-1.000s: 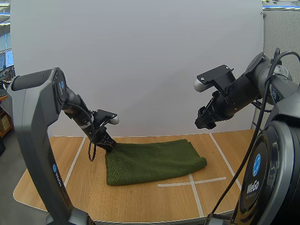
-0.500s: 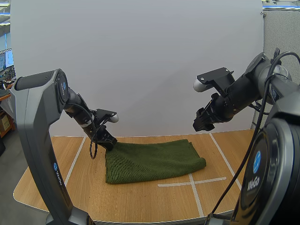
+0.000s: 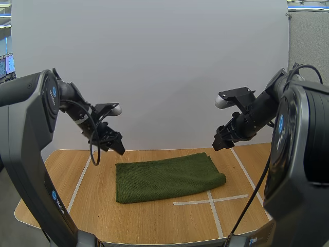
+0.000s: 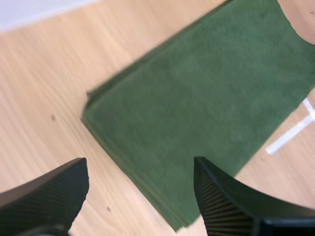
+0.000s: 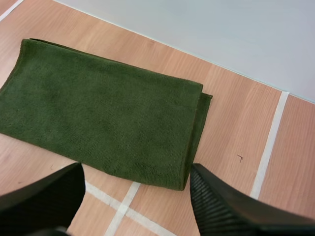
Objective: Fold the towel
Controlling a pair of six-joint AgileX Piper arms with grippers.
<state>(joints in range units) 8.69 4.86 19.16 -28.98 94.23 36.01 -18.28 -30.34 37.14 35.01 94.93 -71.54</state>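
- The towel (image 3: 167, 176) lies flat as a layered green rectangle in the middle of the table (image 3: 154, 221), nearer its far edge. One fold looks already made.
- The left gripper (image 3: 115, 145) hovers above the towel's left end, fingers (image 4: 49, 191) spread wide, holding nothing.
- The right gripper (image 3: 220, 143) hangs above the right end, fingers (image 5: 231, 206) likewise apart and empty.
- A further fold would call for descending on one short end, pinching it and carrying it across.
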